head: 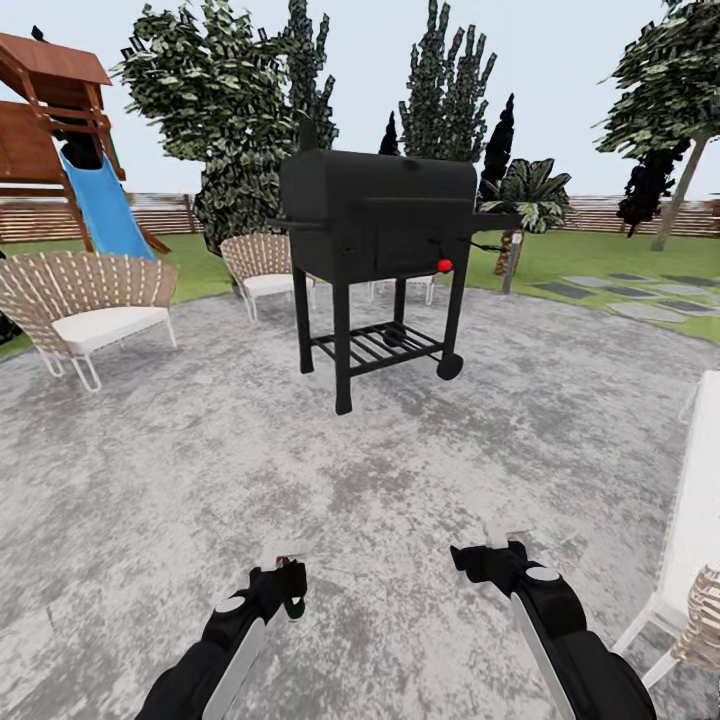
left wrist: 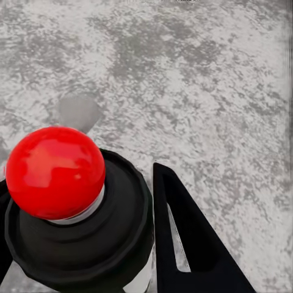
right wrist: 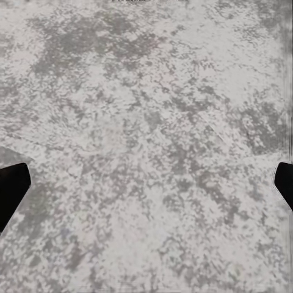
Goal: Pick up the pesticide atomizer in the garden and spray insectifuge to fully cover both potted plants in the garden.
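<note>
left gripper [head: 290, 578]: mine, low at the head view's left, over the paving. Fingers closed around the pesticide atomizer [left wrist: 76, 213]. One black finger [left wrist: 189, 238] shows hard against the bottle's side in the left wrist view; the other is just a dark sliver at the bottle's far edge.
pesticide atomizer: in my left gripper, off the ground. From the wrist camera I look down on its red dome, sitting on a dark round collar with a pale band underneath. In the head view it's a small dark shape with whitish bits and a green and red fleck at the fingertips; too small to tell more.
right gripper [right wrist: 146, 183]: jaws spread wide, nothing between them. Two dark fingertips sit at opposite edges of the right wrist view, bare paving between. In the head view it sits low right, level with the left one, well apart from it.
patio [head: 200, 470]: mottled grey paving under both arms and across most of the head view.
grill [head: 378, 225]: black barrel barbecue on four legs, standing on the patio straight ahead; red knob on the front, slatted lower shelf, wheel at the right rear leg.
seats: wicker chair [head: 85, 300] with white cushion at left; second wicker chair [head: 262, 262] behind the grill's left side.
playset [head: 70, 140]: brown wooden frame with blue slide, far left on the lawn.
background: brown slatted fence [head: 620, 213], dark trees, small palm [head: 530, 195] right of the grill.
potted plants: can't make any out.
</note>
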Motion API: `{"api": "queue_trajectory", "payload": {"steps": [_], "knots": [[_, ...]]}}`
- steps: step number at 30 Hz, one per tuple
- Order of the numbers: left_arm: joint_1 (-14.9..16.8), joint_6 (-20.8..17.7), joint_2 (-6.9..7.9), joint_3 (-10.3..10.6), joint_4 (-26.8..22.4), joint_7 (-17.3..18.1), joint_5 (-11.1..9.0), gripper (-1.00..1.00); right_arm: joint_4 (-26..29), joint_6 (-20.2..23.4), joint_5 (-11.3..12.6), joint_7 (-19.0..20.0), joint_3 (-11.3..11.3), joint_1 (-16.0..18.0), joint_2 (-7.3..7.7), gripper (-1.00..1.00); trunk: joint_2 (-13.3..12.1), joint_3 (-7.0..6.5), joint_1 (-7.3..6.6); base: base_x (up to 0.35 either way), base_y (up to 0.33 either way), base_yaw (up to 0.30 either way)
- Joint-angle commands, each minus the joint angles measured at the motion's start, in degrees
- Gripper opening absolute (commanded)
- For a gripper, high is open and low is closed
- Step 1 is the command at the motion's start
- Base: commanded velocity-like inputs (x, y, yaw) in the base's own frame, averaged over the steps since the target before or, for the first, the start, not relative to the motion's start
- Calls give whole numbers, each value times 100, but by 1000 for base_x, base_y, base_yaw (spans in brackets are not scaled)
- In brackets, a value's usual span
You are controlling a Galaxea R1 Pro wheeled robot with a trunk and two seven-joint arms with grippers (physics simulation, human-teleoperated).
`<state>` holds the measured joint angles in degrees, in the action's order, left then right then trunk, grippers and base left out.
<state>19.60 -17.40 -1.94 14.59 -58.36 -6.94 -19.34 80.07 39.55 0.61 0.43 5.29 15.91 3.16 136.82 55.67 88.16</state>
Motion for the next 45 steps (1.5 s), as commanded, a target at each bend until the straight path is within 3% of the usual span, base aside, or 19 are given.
{"api": "queue_trajectory", "payload": {"steps": [1,45], "knots": [[0,0,-4,0,0,0,1,-100,0,0,0,0,-3,0,0,100,0,0,0,288,153,-288],[0,3,-19,3,7,0,11,-100,-33,27,21,18,-61,0,0,100,0,1,0,288,161,-276]]}}
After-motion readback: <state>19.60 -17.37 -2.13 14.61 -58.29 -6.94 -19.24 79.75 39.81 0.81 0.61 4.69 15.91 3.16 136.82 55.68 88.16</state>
